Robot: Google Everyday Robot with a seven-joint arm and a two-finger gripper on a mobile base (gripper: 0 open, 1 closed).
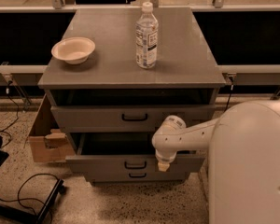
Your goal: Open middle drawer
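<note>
**Middle drawer partly out: risk of skewed pull and jolt to cabinet**

The white-and-cream two-finger gripper [163, 166] sits at lower centre of the frame, at the front of the grey metal middle drawer [102, 164] and just right of its small black loop handle [136, 164]. It is mostly open, but whether it holds anything cannot be told.

Hazards, as judged:
- An off-centre pull may skew the drawer and bind it.
- A slip or jerk may shake the cabinet and topple the tall clear plastic bottle [146, 36] in the upper centre.

The drawer's flat front stands proud of the cabinet, with a dark interior showing behind it.
</note>
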